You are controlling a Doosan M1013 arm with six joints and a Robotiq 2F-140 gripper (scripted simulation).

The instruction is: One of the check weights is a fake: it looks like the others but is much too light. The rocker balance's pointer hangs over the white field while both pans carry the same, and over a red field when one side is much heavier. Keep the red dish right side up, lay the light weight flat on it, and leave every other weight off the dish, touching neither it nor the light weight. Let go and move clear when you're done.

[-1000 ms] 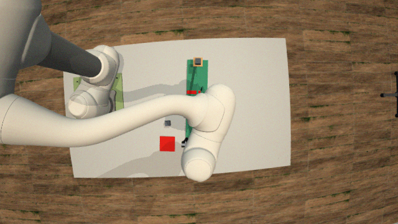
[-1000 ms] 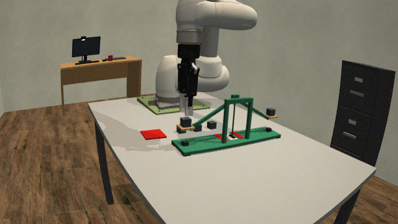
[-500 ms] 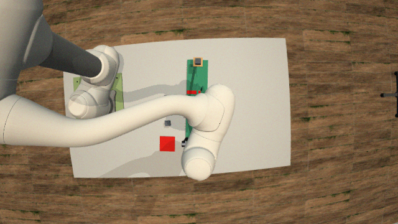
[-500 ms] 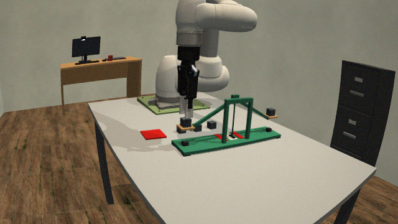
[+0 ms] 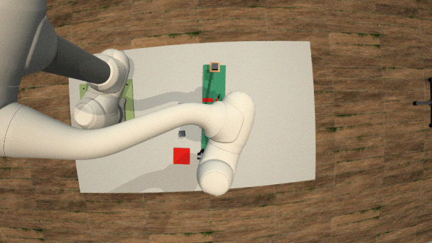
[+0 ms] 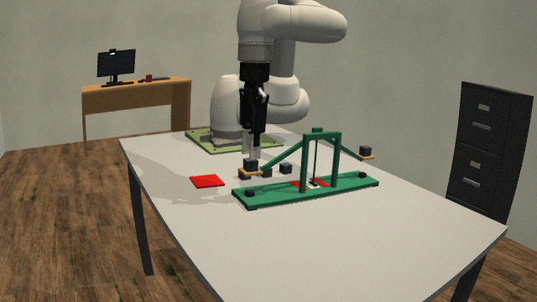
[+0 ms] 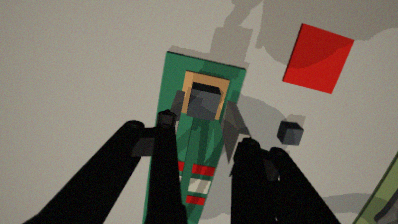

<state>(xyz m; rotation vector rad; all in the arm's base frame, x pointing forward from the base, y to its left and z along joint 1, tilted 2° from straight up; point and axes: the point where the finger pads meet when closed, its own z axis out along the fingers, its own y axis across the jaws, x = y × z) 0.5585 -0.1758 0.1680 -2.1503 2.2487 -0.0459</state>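
Our tool (image 6: 252, 152) (image 7: 203, 108) stood partly spread, empty, above the weight (image 6: 250, 164) (image 7: 204, 101) on the near pan (image 6: 250, 172) (image 7: 192, 79). We judged the cube rigid, perhaps slippery, best pinched squarely by opposite sides, its heft still unproven.

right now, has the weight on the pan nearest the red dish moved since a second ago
No. In the exterior view the weight sits on its pan, just as it did against the green balance base.
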